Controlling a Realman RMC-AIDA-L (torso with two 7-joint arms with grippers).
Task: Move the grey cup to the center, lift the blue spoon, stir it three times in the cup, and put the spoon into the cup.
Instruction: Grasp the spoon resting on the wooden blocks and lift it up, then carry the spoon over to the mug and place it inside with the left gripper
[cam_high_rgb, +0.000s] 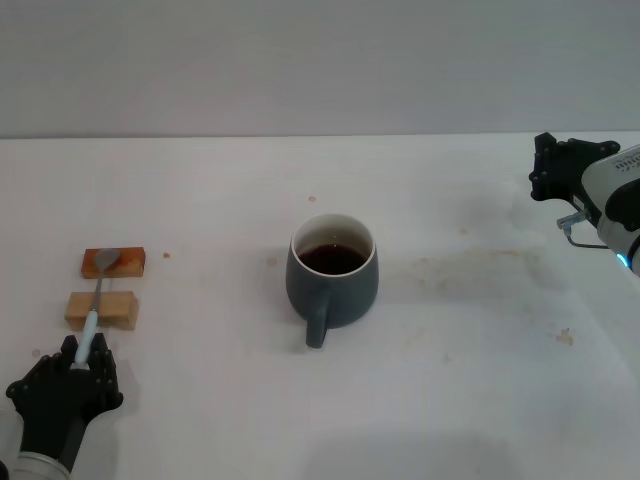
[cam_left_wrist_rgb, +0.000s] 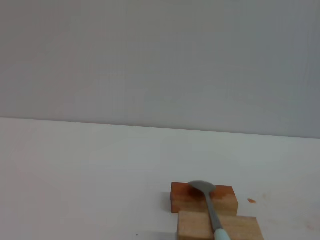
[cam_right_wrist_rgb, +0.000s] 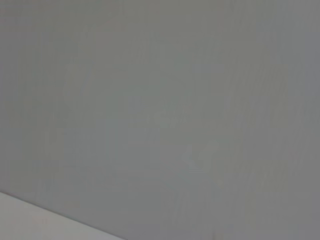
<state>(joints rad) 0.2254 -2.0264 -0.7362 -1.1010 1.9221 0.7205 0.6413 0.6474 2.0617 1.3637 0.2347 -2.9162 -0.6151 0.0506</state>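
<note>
The grey cup (cam_high_rgb: 340, 285) stands at the middle of the table, handle toward me, with dark liquid inside. The blue spoon (cam_high_rgb: 97, 296) lies at the left, its metal bowl on an orange-brown block (cam_high_rgb: 125, 262) and its neck across a tan wooden block (cam_high_rgb: 115, 308). My left gripper (cam_high_rgb: 85, 346) is at the near left, closed on the end of the spoon's pale handle. The left wrist view shows the spoon (cam_left_wrist_rgb: 210, 202) on both blocks. My right gripper (cam_high_rgb: 552, 166) is parked at the far right, off the table surface.
The orange-brown block (cam_left_wrist_rgb: 182, 200) and the tan block (cam_left_wrist_rgb: 195, 227) lie one behind the other, well left of the cup. The white table (cam_high_rgb: 480, 400) has small brown stains at the right. A plain grey wall stands behind.
</note>
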